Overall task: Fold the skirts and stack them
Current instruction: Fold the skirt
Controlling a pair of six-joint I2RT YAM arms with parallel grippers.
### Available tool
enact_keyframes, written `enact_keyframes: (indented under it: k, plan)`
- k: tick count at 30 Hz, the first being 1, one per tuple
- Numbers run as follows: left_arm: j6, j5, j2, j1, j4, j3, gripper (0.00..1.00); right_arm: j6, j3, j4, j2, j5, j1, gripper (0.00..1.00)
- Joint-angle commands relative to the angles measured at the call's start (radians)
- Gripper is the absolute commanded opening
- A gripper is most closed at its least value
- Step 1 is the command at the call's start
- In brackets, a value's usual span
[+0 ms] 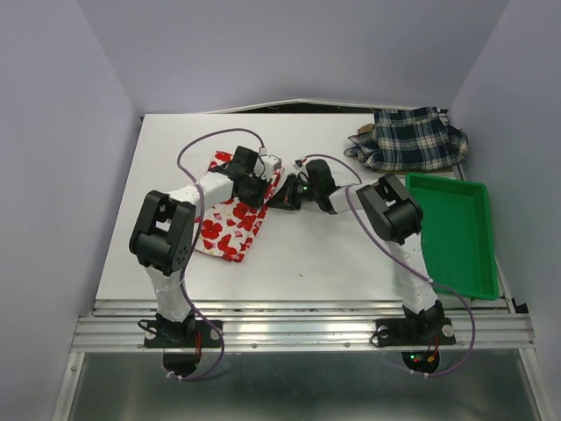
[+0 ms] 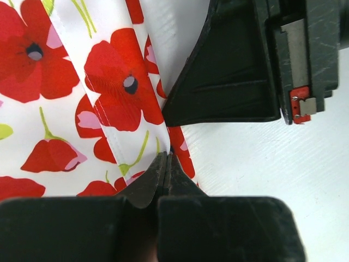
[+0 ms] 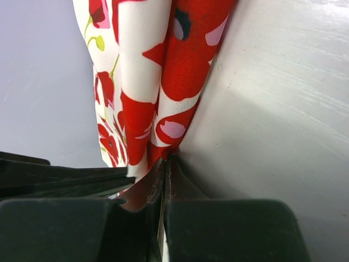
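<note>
The white skirt with red flowers (image 1: 230, 224) lies on the table left of centre, and both grippers meet at its right edge. My left gripper (image 1: 262, 191) is shut on that skirt's hem (image 2: 147, 131), its tips pinching the cloth (image 2: 166, 156). My right gripper (image 1: 282, 200) is shut on the same skirt (image 3: 163, 82), with a fold of it rising from its tips (image 3: 166, 161). The right gripper's black body (image 2: 234, 71) shows close by in the left wrist view. The navy-and-white plaid skirt (image 1: 414, 139) sits bunched at the back right, a tan-brown skirt (image 1: 361, 132) peeking out at its left.
A green plastic tray (image 1: 480, 241) stands at the right edge of the white table (image 1: 316, 254). Purple cables loop over both arms. Grey walls close in the left, back and right sides.
</note>
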State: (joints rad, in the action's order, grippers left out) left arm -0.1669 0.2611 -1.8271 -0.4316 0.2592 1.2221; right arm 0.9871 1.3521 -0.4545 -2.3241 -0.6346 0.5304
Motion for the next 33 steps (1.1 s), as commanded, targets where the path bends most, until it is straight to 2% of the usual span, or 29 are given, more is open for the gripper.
enact_keyframes:
  k: [1,9,11,13,14,15,18,23,33]
  plan:
    - [0.015,0.032,-0.024,-0.007,0.009,0.031,0.0,-0.038,-0.025,0.083,-0.046,0.07,0.011,0.01]
    - [0.033,0.044,-0.086,-0.007,-0.012,0.057,0.0,-0.047,-0.039,0.082,-0.032,0.062,0.011,0.01]
    - [0.033,0.046,-0.092,-0.007,-0.014,0.059,0.0,-0.045,-0.044,0.082,-0.024,0.052,0.011,0.05]
    - [0.029,0.046,-0.097,-0.006,-0.011,0.054,0.0,-0.048,-0.07,0.08,0.003,0.041,0.011,0.2]
    - [0.024,0.049,-0.092,-0.004,-0.009,0.047,0.0,-0.057,-0.082,0.079,0.018,0.045,-0.003,0.32]
    - [0.023,0.049,-0.087,-0.002,-0.011,0.04,0.0,-0.061,-0.096,0.079,0.053,0.053,-0.003,0.38]
    - [0.018,0.056,-0.077,0.001,-0.021,0.021,0.0,-0.048,-0.131,0.068,0.094,0.087,-0.023,0.46]
    - [0.02,0.095,-0.078,0.001,-0.04,0.008,0.0,0.051,-0.099,0.028,0.06,0.088,-0.023,0.46]
    - [0.012,0.118,-0.083,0.001,-0.044,0.001,0.0,0.079,-0.059,0.033,-0.017,0.174,-0.012,0.49]
